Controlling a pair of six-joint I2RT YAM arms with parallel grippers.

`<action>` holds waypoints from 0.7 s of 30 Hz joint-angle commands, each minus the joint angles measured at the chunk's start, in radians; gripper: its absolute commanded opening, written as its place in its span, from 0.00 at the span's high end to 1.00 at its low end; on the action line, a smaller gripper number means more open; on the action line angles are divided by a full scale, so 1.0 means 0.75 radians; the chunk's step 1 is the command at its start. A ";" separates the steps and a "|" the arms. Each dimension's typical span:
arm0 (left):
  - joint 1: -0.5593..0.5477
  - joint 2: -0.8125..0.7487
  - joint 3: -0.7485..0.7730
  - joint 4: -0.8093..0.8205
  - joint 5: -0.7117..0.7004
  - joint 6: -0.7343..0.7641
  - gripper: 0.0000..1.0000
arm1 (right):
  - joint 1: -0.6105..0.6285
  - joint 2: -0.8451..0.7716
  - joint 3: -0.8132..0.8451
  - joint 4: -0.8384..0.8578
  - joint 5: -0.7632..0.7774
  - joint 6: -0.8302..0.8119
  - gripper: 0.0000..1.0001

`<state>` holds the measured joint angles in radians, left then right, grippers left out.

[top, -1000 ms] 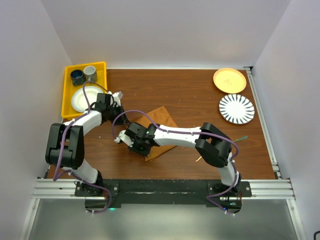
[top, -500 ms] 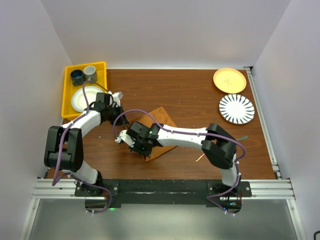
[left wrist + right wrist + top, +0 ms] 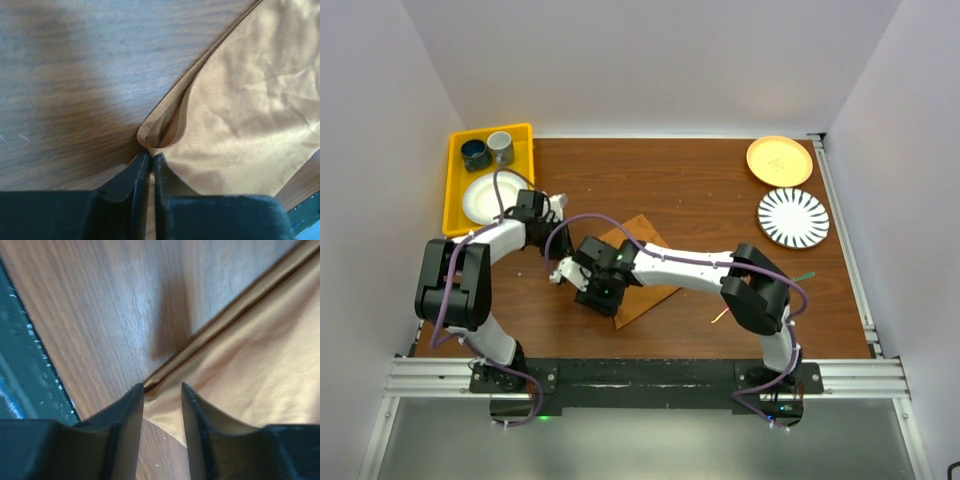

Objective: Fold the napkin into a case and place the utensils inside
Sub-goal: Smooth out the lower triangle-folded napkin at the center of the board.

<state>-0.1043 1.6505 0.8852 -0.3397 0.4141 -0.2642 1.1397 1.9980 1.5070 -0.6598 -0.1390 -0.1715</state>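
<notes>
- left gripper [image 3: 151, 156] nearly closed, pinching a napkin [image 3: 240, 100] corner, likely anchoring the fold
- right gripper [image 3: 162, 390] part open, straddling the folded edge, gripping nothing
- napkin sits mid tabletop [image 3: 720, 190] towards the near edge; utensils [image 3: 720, 316] lie apart, rightwards

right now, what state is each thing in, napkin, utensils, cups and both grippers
napkin, folded double on the table, one corner bunched
left gripper, shut on that napkin corner
right gripper, open, over the napkin's folded edge
utensils, loose on the table, outside the napkin
cups, upright in the yellow tray
</notes>
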 commanded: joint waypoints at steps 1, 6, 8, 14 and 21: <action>0.029 -0.038 0.059 -0.030 -0.012 0.082 0.75 | -0.185 -0.097 0.150 -0.071 -0.127 -0.019 0.54; 0.041 -0.200 0.088 0.034 0.039 0.266 0.51 | -0.415 -0.146 0.191 -0.124 -0.101 -0.098 0.41; 0.037 -0.255 0.110 0.020 0.106 0.399 0.48 | -0.505 -0.154 0.165 -0.143 -0.077 -0.162 0.41; -0.085 -0.276 0.112 -0.101 0.358 0.636 0.50 | -0.648 -0.177 0.008 -0.106 -0.060 -0.219 0.45; -0.153 0.055 0.133 -0.206 0.354 0.733 0.69 | -0.665 -0.195 -0.225 -0.067 -0.084 -0.252 0.51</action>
<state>-0.2245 1.5517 0.9581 -0.4171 0.6525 0.1909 0.6361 1.8896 1.4128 -0.7113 -0.1764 -0.3260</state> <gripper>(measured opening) 0.359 0.493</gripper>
